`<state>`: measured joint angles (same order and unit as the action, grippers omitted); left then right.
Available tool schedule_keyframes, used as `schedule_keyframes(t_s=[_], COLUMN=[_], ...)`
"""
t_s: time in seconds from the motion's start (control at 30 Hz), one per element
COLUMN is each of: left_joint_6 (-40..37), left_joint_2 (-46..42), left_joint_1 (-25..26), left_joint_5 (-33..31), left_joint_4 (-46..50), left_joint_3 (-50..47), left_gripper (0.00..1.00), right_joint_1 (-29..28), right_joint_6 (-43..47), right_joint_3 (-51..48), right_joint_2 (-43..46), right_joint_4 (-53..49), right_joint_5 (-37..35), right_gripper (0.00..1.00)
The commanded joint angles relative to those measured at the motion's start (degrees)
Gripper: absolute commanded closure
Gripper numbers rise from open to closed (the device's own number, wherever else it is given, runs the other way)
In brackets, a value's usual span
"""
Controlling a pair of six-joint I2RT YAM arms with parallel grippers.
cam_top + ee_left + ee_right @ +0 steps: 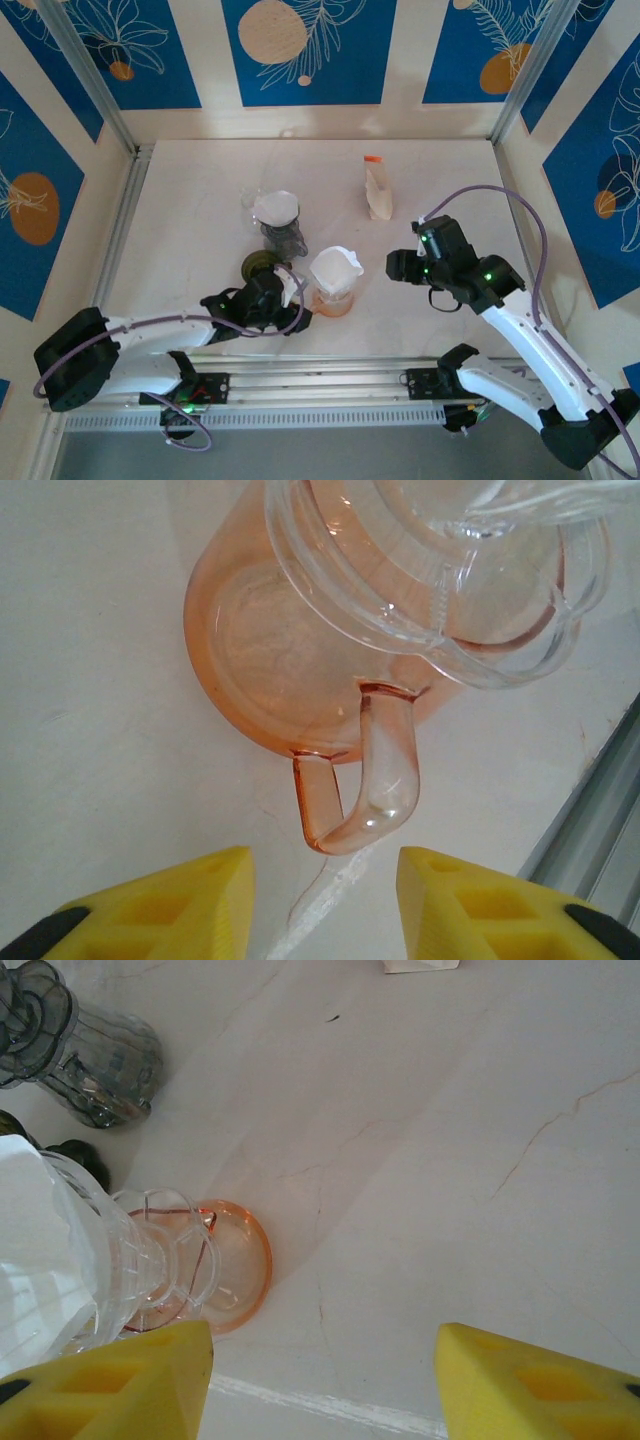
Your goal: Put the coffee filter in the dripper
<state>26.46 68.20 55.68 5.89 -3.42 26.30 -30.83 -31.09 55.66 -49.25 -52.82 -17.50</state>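
My left gripper (325,885) sits, jaws apart, just short of the dripper (334,292); my right gripper (325,1370), also spread, is beside it. The coffee filter (335,266) stands inside the dripper, and the pink cup's handle (370,780) I'd judge lined up for steadying.

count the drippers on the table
2. A clear dripper sits on the pink cup right in front of the left tool. A grey dripper stands farther from the arms, slightly to the left. None seems hidden.
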Motion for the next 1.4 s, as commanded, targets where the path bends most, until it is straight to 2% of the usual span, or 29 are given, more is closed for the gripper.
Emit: schedule_keyframes(t_s=[0.0,0.2,0.6,0.77,0.97,1.37], left_joint_6=[-1.13,-1.58,-3.27,-3.10,-2.50,-1.14], left_joint_2=[-2.88,-7.36,4.02,7.21,10.48,14.78], left_joint_1=[0.75,2.96,3.39,3.45,3.45,3.43], left_joint_5=[0.82,0.29,0.86,0.97,-1.58,-6.11], left_joint_4=[4.46,7.62,-3.59,-7.00,-10.36,-17.83], left_joint_3=[0.98,0.85,2.21,2.56,3.47,2.44], left_gripper=[0.55,0.50,0.43,0.47,0.57,0.60], right_joint_1=[0.50,1.27,1.56,1.90,2.44,2.79], right_joint_6=[0.86,1.01,1.11,1.42,1.62,1.21], right_joint_3=[-0.98,-1.76,-1.86,-1.94,-2.22,-3.69], right_joint_2=[1.43,2.09,2.83,3.01,2.94,3.17], right_joint_4=[-1.07,-0.28,-1.23,-1.16,-0.72,-0.28], right_joint_5=[1.59,2.62,3.72,3.65,4.11,4.70], right_gripper=[0.39,0.39,0.39,0.39,0.39,0.39])
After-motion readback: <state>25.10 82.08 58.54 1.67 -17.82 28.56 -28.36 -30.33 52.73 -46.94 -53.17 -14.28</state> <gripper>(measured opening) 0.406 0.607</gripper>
